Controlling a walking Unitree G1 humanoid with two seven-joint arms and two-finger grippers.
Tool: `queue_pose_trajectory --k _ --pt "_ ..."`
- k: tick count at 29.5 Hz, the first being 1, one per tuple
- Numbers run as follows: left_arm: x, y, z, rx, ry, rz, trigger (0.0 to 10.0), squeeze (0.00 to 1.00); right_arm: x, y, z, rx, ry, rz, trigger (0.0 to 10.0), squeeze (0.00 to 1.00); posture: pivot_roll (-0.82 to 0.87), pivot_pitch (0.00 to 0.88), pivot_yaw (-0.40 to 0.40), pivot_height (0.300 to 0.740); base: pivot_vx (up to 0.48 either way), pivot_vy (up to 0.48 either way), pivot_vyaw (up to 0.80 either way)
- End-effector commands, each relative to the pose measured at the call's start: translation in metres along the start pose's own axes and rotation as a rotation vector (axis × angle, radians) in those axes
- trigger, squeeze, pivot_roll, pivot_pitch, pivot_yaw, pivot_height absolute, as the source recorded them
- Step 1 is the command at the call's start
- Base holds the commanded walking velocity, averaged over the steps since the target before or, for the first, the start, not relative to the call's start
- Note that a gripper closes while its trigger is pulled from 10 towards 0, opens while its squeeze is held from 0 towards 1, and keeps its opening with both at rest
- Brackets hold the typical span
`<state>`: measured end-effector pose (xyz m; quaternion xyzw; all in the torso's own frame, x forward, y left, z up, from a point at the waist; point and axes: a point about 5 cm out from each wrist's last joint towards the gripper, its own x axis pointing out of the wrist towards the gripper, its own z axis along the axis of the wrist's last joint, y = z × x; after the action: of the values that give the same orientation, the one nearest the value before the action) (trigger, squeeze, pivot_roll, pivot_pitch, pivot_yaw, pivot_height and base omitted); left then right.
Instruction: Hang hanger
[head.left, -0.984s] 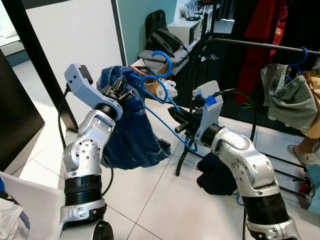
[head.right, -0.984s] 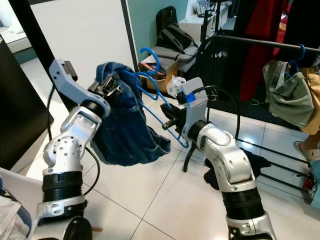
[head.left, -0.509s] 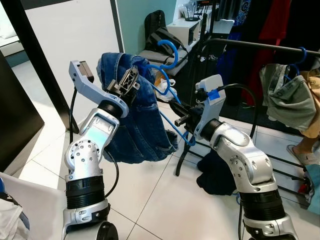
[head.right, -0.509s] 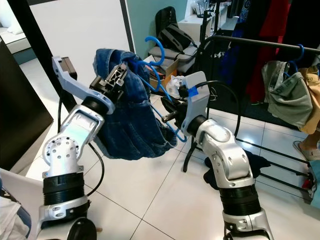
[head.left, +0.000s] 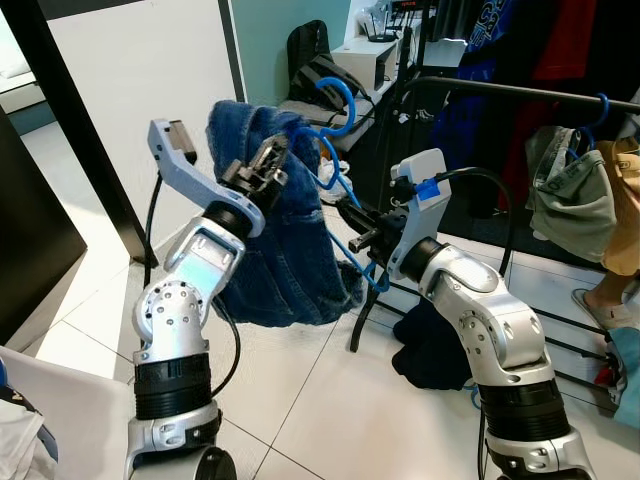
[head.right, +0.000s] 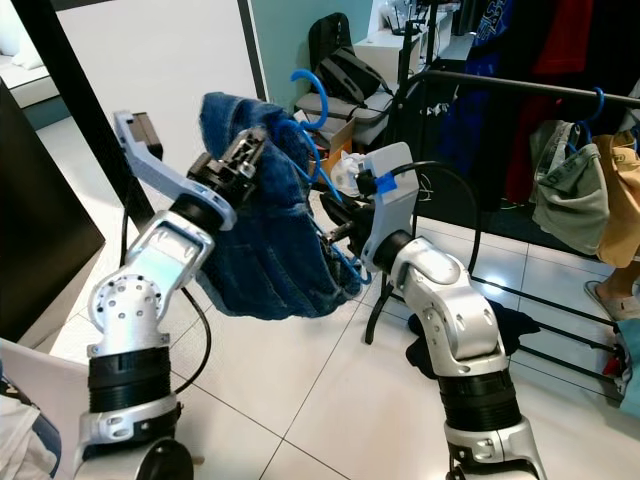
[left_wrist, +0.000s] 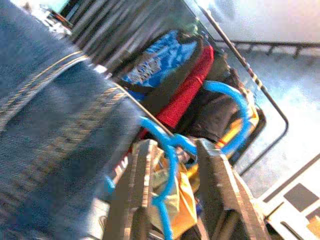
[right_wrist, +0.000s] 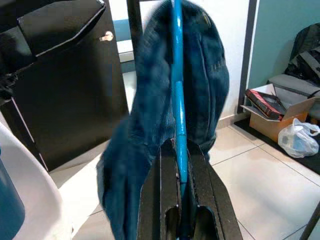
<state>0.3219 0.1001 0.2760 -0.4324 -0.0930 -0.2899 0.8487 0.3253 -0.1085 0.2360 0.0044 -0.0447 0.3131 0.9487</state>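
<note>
White tiled floor (head.left: 320, 400), black clothes rail (head.left: 520, 92), teal wall (head.left: 275, 40)

The right hand (right_wrist: 179, 175) pinches the blue hanger (right_wrist: 177, 95), denim garment (right_wrist: 150, 150) draped over it.

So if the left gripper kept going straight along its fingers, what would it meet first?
Probably the blue hanger; the left gripper points there, though depth is unclear.

Silver jointed arms, black cables, blue tape on right wrist.
</note>
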Motion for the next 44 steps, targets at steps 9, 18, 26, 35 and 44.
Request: queue_pose_trajectory --k 9,18,26,35,44 --pt "-0.006 -0.009 -0.006 0.117 0.095 -0.091 10.0 1.0 0.001 0.005 0.014 -0.005 -0.088 0.032 10.0 0.0 -0.07 0.0 0.069 0.74 0.0 0.0 0.0" --pt "-0.008 -0.001 0.03 0.374 0.048 -0.053 10.0 1.0 -0.008 0.004 0.018 -0.051 -0.108 0.101 10.0 0.0 -0.07 0.0 0.071 0.74 0.0 0.0 0.0" --pt "-0.013 0.001 0.07 0.658 0.009 -0.033 10.0 1.0 -0.045 -0.006 0.016 -0.103 -0.046 0.288 10.0 0.0 -0.07 0.0 0.074 0.74 0.0 0.0 0.0" --pt "-0.021 -0.01 0.097 0.901 0.026 -0.15 10.0 0.0 -0.075 -0.008 0.006 -0.144 0.098 0.477 10.0 0.0 -0.06 0.0 0.073 0.74 0.0 0.0 0.0" --pt "-0.031 -0.034 0.092 1.205 0.302 -0.535 10.0 0.0 -0.078 -0.011 0.003 -0.192 0.187 0.611 10.0 0.0 -0.05 0.0 0.076 0.74 0.0 0.0 0.0"
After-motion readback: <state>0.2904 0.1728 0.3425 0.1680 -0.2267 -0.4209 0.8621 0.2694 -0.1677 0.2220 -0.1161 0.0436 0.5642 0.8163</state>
